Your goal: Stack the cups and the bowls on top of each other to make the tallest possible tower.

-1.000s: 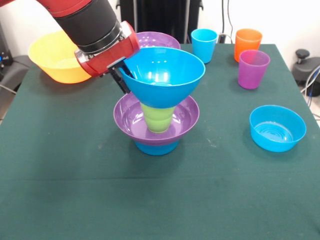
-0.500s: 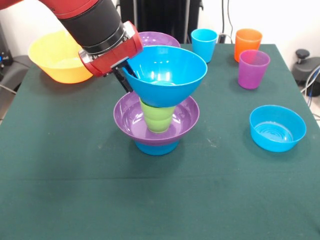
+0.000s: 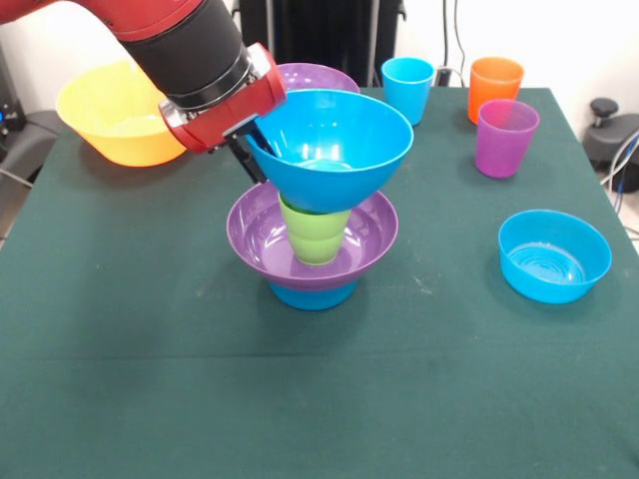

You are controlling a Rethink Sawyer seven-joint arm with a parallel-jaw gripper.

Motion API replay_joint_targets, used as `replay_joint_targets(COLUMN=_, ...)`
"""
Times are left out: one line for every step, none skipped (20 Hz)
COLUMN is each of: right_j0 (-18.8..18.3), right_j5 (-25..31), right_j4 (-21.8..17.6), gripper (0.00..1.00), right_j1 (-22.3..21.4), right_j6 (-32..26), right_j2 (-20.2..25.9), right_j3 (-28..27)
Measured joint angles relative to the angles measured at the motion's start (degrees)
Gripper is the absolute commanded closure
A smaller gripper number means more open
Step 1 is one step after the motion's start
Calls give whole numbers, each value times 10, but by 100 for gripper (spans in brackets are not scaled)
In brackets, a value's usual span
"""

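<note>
We see the tower (image 3: 312,249) near the middle of the green table (image 3: 150,379): a small blue bowl (image 3: 312,294) at the bottom, a wide purple bowl (image 3: 262,244) resting on it, and a lime green cup (image 3: 315,238) standing upright inside that purple bowl. On top sits the large blue bowl (image 3: 334,145), its base over the green cup and its rim tilted slightly toward the arm.

The hand (image 3: 250,155) is clamped on the left rim of this large blue bowl, 1 dark finger inside the rim and 1 outside. The red and black arm (image 3: 190,50) comes down from the upper left and covers part of what lies behind it.

Around the tower we count several loose pieces. The large yellow bowl (image 3: 110,115) sits at the far left edge, partly hidden by the arm. A second purple bowl (image 3: 318,76) lies just behind the raised blue bowl, mostly screened by it. The light blue cup (image 3: 407,90), orange cup (image 3: 495,88) and translucent purple cup (image 3: 505,138) stand upright at the far right, well apart from the tower. Another small blue bowl (image 3: 554,255) rests upright on the right side of the table.
</note>
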Motion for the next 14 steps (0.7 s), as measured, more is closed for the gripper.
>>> replay_joint_targets(right_j0=0, right_j5=2, right_j4=0, gripper=100, right_j1=0, right_j6=0, right_j2=0, right_j3=0)
replay_joint_targets(right_j0=1, right_j5=3, right_j4=0, gripper=100, right_j1=0, right_j6=0, right_j2=0, right_j3=0)
replay_joint_targets(right_j0=1, right_j5=5, right_j4=0, gripper=100, right_j1=0, right_j6=0, right_j2=-1, right_j3=0)
replay_joint_targets(right_j0=2, right_j5=6, right_j4=0, gripper=100, right_j1=1, right_j6=0, right_j2=-1, right_j3=0)
replay_joint_targets(right_j0=2, right_j5=7, right_j4=0, gripper=100, right_j1=1, right_j6=0, right_j2=-1, right_j3=0)
replay_joint_targets(right_j0=3, right_j5=8, right_j4=0, gripper=100, right_j1=1, right_j6=0, right_j2=-1, right_j3=0)
replay_joint_targets(right_j0=3, right_j5=9, right_j4=0, gripper=100, right_j1=1, right_j6=0, right_j2=-1, right_j3=0)
replay_joint_targets(right_j0=4, right_j5=10, right_j4=0, gripper=100, right_j1=1, right_j6=0, right_j2=-2, right_j3=0)
replay_joint_targets(right_j0=4, right_j5=11, right_j4=0, gripper=100, right_j1=1, right_j6=0, right_j2=-2, right_j3=0)
replay_joint_targets(right_j0=4, right_j5=14, right_j4=0, gripper=100, right_j1=1, right_j6=0, right_j2=-3, right_j3=0)
replay_joint_targets(right_j0=5, right_j5=15, right_j4=0, gripper=100, right_j1=1, right_j6=0, right_j2=-3, right_j3=0)
replay_joint_targets(right_j0=5, right_j5=16, right_j4=0, gripper=100, right_j1=1, right_j6=0, right_j2=-3, right_j3=0)
replay_joint_targets(right_j0=5, right_j5=19, right_j4=0, gripper=100, right_j1=1, right_j6=0, right_j2=-4, right_j3=0)
replay_joint_targets(right_j0=5, right_j5=20, right_j4=0, gripper=100, right_j1=1, right_j6=0, right_j2=-4, right_j3=0)
